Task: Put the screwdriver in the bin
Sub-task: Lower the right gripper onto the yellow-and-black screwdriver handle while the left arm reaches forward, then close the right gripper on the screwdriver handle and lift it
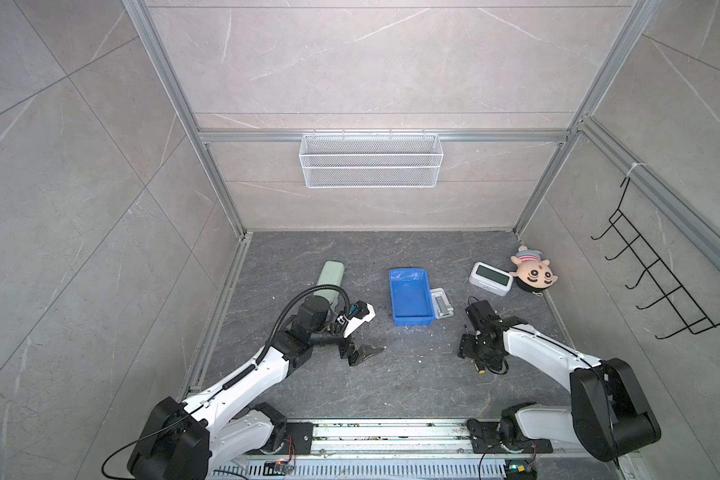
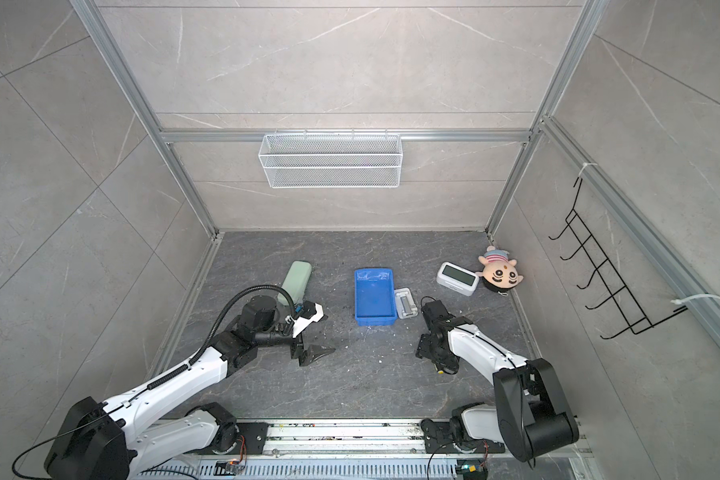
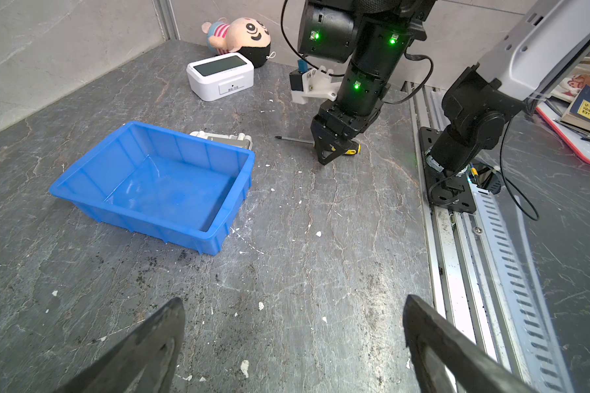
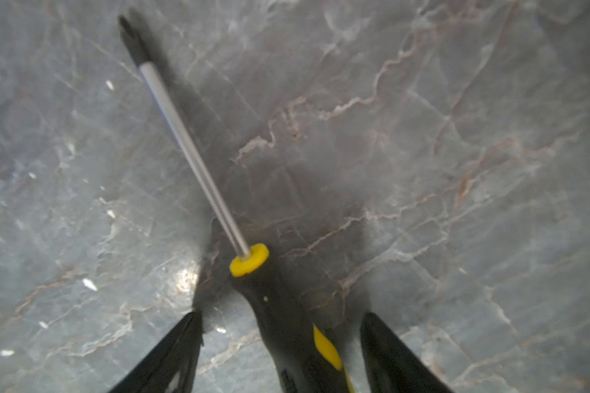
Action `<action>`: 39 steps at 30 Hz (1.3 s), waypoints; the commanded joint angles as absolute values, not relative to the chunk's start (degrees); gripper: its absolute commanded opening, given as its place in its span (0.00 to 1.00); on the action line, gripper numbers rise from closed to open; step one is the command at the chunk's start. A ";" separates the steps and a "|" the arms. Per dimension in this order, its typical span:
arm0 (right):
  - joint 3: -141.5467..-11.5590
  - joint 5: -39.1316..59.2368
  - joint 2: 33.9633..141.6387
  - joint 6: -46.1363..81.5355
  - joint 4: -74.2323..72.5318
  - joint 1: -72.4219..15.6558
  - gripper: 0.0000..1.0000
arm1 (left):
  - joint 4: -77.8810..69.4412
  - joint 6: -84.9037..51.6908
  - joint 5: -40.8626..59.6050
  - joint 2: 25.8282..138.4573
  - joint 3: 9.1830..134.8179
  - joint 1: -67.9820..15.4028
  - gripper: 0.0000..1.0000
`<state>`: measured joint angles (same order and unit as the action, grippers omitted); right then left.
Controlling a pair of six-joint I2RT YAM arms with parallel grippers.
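Jaws of the right gripper [image 4: 280, 354] stand apart, straddling the screwdriver [image 4: 280, 320] handle without clamping it; it lies flat on the tabletop [image 3: 321, 272] near the front right, well apart from the blue bin [image 3: 82, 190]. Left gripper [image 3: 293, 343] jaws stand wide apart.

no readable text anywhere; white clock box [image 3: 220, 76] has a small front label, characters too tiny to make out; dark blue book [image 3: 588, 107] carries a yellow cover mark, also illegible
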<state>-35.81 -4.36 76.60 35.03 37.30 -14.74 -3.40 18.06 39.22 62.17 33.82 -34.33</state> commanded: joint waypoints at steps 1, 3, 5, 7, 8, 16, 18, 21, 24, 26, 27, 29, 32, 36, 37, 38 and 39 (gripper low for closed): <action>-35.49 -4.13 77.96 35.80 37.17 -14.99 0.54 | -3.19 19.77 40.97 61.19 33.57 -34.71 1.00; -35.27 -4.45 77.72 35.88 37.43 -14.95 0.42 | -3.16 19.86 41.03 61.31 33.68 -34.72 1.00; -35.15 -4.71 77.39 36.09 37.70 -15.01 0.28 | -3.17 19.95 40.96 61.42 33.69 -34.71 1.00; -34.90 -4.89 76.95 36.12 37.88 -14.95 0.17 | -3.21 20.02 41.16 61.57 33.73 -34.72 1.00; -34.89 -5.11 76.78 36.00 38.08 -14.99 0.09 | -3.17 20.03 41.20 61.53 33.76 -34.74 1.00; -36.12 -6.94 74.31 34.76 40.38 -15.14 0.00 | -3.19 20.01 41.35 61.56 33.75 -34.82 1.00; -36.54 -7.51 73.30 34.61 40.86 -15.12 0.00 | -3.17 20.04 41.24 61.45 33.75 -34.83 1.00; -37.12 -8.08 71.46 34.59 41.57 -15.23 0.00 | -3.16 20.16 40.95 61.22 33.75 -34.87 1.00; -37.95 -8.34 69.35 34.73 42.39 -15.36 0.00 | -2.90 20.21 40.66 61.10 33.83 -34.88 1.00; -38.86 -8.32 67.98 34.72 43.28 -15.61 0.00 | -2.91 20.21 40.63 61.08 33.71 -34.86 1.00; -39.31 -8.35 67.49 34.72 43.68 -15.63 0.00 | -2.90 20.15 40.67 61.01 33.71 -34.86 1.00; -40.60 -8.43 66.66 34.65 44.61 -15.88 0.00 | -2.90 20.21 40.68 61.05 33.66 -34.91 1.00; -43.08 -8.48 65.80 34.72 46.00 -16.68 0.00 | -3.05 20.13 40.59 60.92 33.75 -34.90 1.00; -46.88 -9.53 65.55 34.94 47.26 -19.02 0.00 | -3.43 19.22 40.04 60.83 33.75 -34.87 1.00; -47.92 -9.80 65.70 35.02 47.41 -19.76 0.00 | -3.88 18.23 39.35 60.68 33.75 -34.83 1.00; -49.05 -10.27 66.02 34.98 47.54 -20.75 0.00 | -4.52 17.29 38.56 60.53 33.70 -34.87 1.00; -50.09 -10.64 66.36 35.03 47.53 -21.48 0.00 | -5.23 16.70 37.89 60.32 33.47 -34.82 1.00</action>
<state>-46.72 -8.54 66.52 34.96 45.52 -19.77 -2.94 18.39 39.00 62.04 33.82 -34.52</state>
